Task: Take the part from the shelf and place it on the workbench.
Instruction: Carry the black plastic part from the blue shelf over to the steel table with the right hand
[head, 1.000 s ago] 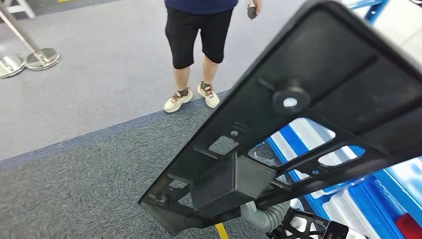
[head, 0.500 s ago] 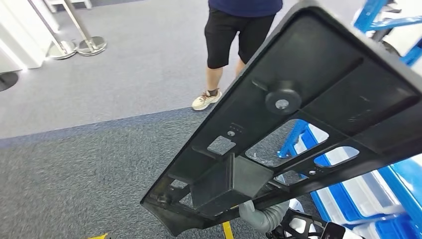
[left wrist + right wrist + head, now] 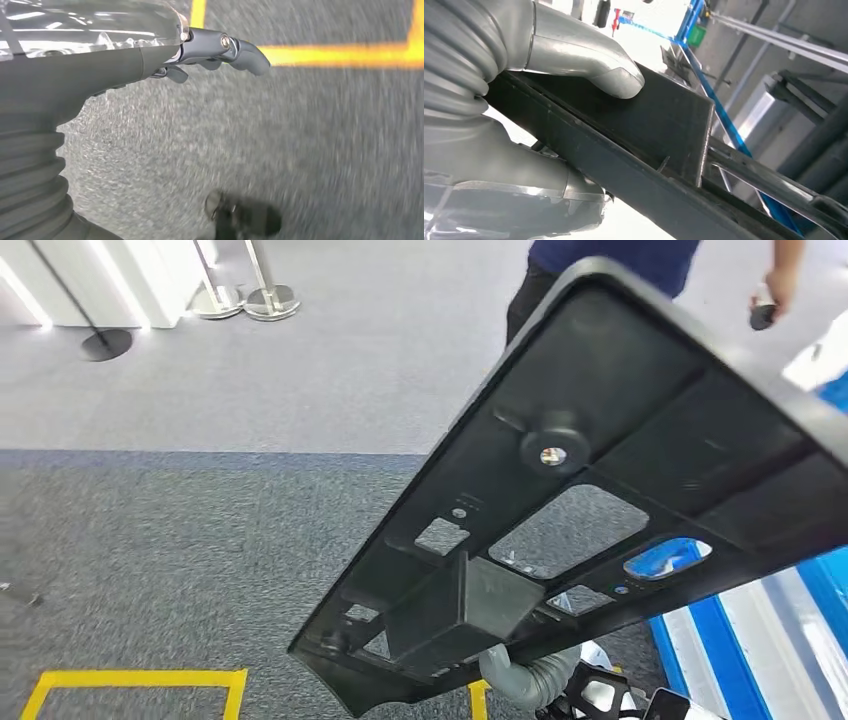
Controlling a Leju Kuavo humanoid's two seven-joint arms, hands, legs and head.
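The part (image 3: pixel 600 490) stood tilted across the right half of the head view, lower end near the robot, upper end far and right. The right robot hand (image 3: pixel 549 75) gripped its lower end, thumb on its box-shaped block. A person (image 3: pixel 640 265) stood behind the part. Stanchion bases (image 3: pixel 245 302) lay far left on the floor (image 3: pixel 200 500). Floor tape (image 3: pixel 130 680) lay near left. The left robot hand (image 3: pixel 220 50) hung above the floor.
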